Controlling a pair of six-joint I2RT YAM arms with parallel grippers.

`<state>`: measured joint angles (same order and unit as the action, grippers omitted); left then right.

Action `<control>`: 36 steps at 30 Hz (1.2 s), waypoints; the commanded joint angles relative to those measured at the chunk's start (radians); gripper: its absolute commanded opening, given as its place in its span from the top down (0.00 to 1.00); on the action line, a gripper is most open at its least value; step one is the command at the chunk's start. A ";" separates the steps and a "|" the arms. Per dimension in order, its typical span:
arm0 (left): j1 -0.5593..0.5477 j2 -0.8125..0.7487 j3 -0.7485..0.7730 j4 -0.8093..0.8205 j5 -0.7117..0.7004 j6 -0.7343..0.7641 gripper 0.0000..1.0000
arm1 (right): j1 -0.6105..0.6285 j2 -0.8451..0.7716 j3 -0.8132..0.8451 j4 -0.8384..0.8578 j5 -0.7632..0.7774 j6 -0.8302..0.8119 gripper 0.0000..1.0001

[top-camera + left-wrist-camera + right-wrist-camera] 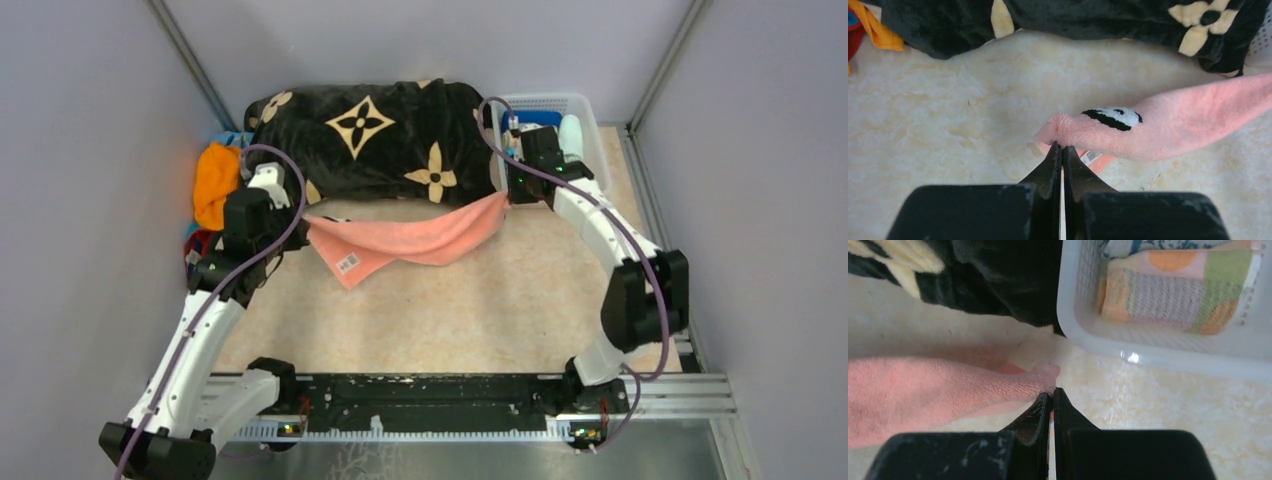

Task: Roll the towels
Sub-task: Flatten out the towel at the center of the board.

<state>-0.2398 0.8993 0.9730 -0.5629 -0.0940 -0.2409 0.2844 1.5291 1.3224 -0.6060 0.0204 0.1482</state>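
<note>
A pink towel point(405, 238) hangs stretched between my two grippers above the table, sagging in the middle, with a white barcode tag near its left end. My left gripper point(300, 215) is shut on its left corner; in the left wrist view the gripper point(1062, 149) pinches the towel point(1173, 125). My right gripper point(508, 196) is shut on the right corner; in the right wrist view the gripper point(1052, 392) pinches the towel point(938, 390). An orange towel point(215, 180) lies bunched at the left, with light blue point(232, 137) and red-and-turquoise cloth point(197, 243) peeking around it.
A big black blanket with cream flowers point(375, 135) lies across the back of the table. A white plastic basket point(590, 125) stands at the back right, holding a rolled patterned cloth point(1178, 295). Grey walls close in on both sides.
</note>
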 commanded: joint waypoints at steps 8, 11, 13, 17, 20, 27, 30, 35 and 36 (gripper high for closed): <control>0.005 -0.013 -0.163 0.086 -0.228 -0.021 1.00 | 0.149 0.181 0.121 0.176 0.125 -0.018 0.67; 0.009 -0.028 -0.180 0.085 -0.316 -0.030 1.00 | 0.150 0.094 0.024 0.210 0.113 -0.013 0.62; 0.015 -0.037 -0.179 0.089 -0.320 -0.029 1.00 | 0.150 0.045 -0.052 0.235 0.057 -0.007 0.60; 0.016 -0.046 -0.174 0.111 -0.269 -0.023 1.00 | 0.156 0.007 -0.188 0.302 -0.059 0.020 0.57; 0.016 -0.048 -0.161 0.111 -0.256 -0.025 1.00 | 0.193 0.006 -0.273 0.380 -0.110 0.033 0.53; 0.016 -0.078 -0.160 0.136 -0.231 -0.021 1.00 | 0.240 0.067 -0.400 0.660 -0.108 0.202 0.44; 0.016 -0.081 -0.167 0.130 -0.236 -0.021 1.00 | 0.241 0.096 -0.433 0.789 -0.076 0.312 0.42; 0.016 -0.085 -0.183 0.141 -0.230 -0.024 1.00 | 0.248 0.185 -0.414 0.803 -0.023 0.448 0.39; 0.016 -0.086 -0.184 0.141 -0.228 -0.025 1.00 | 0.255 0.195 -0.413 0.794 -0.002 0.469 0.39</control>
<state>-0.2283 0.8303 0.7918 -0.4633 -0.3347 -0.2615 0.5274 1.6760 0.8898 0.0982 -0.0456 0.4759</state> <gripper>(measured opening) 0.007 0.602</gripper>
